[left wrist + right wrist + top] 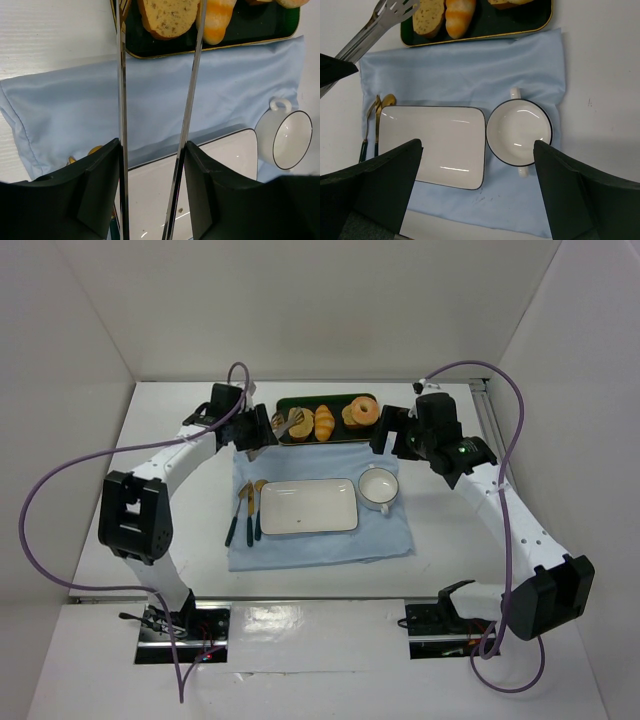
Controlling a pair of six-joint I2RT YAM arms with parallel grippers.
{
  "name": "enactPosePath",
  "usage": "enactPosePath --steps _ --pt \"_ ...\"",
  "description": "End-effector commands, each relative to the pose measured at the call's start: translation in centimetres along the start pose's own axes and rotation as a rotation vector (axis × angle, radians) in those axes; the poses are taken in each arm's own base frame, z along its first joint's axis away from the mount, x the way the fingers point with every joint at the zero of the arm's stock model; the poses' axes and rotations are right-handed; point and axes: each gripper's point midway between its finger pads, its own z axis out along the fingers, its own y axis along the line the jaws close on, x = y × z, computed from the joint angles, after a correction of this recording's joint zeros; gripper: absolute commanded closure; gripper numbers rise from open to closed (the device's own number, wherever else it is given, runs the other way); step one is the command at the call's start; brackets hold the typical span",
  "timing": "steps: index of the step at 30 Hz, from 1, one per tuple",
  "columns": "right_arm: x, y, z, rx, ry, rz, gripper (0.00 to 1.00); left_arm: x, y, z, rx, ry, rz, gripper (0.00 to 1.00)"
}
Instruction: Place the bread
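The bread (pixel 300 423), a speckled tan slice with a brown crust, lies at the left end of the dark tray (pixel 300 401). The left wrist view has the bread (pixel 167 17) at its top edge, and the right wrist view shows the bread (pixel 430 17) too. My left gripper (pixel 258 430) holds metal tongs (pixel 282 428). The two arms of the tongs (pixel 122 100) run out on either side of the slice, their tips cut off by the frame. The tongs' slotted head (pixel 395 7) hovers by the bread's left side; contact cannot be told. My right gripper (pixel 392 430) hangs open and holds nothing.
An orange croissant (pixel 324 422), a doughnut and another bread slice share the tray. On the blue cloth (pixel 320 550) lie a white rectangular plate (pixel 308 506), a white cup (pixel 378 488) to its right and gold cutlery (pixel 245 512) to its left.
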Motion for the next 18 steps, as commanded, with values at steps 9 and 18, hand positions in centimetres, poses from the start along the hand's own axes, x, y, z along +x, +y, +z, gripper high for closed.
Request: enactPosePath --steps 9,18 --pt "-1.3 0.0 -0.5 -0.007 -0.047 -0.023 0.01 0.1 0.8 2.3 -0.011 0.001 0.018 0.37" --pt "-1.4 -0.1 -0.5 0.001 -0.050 -0.023 0.01 1.1 1.1 3.5 -0.005 0.036 0.001 0.41"
